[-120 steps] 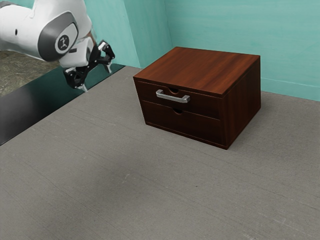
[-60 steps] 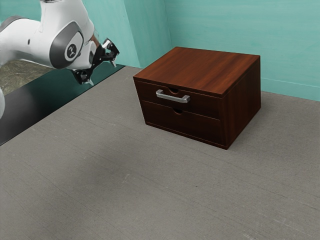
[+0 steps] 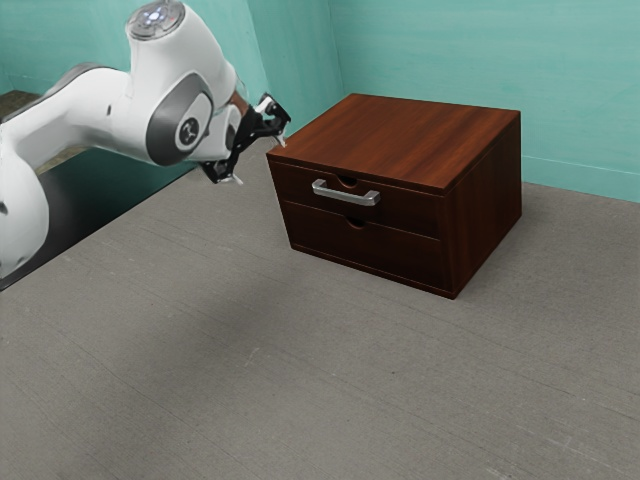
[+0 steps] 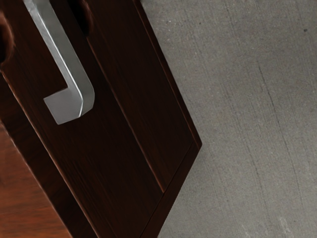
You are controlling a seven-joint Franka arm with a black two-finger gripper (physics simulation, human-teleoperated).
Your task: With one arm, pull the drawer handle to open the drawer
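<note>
Grey textured surface (image 3: 300, 380), teal wall (image 3: 500, 60) behind. Gripper (image 3: 251, 141): fingers spread wide, nothing held, positioned just beside top corner of cabinet (image 3: 400, 140) on exterior view's left.

Change over last second: arm swung from well apart to near cabinet; cabinet unmoved.

Top drawer (image 3: 405, 208) flush with front, closed. Handle (image 3: 345, 192) untouched, apart from fingers.

Judgement: approach phase, grasp not yet made.

Wrist view adds detail: handle's bent end close ahead of hand, drawer front edge against grey surface. Finger spread read from exterior view.
</note>
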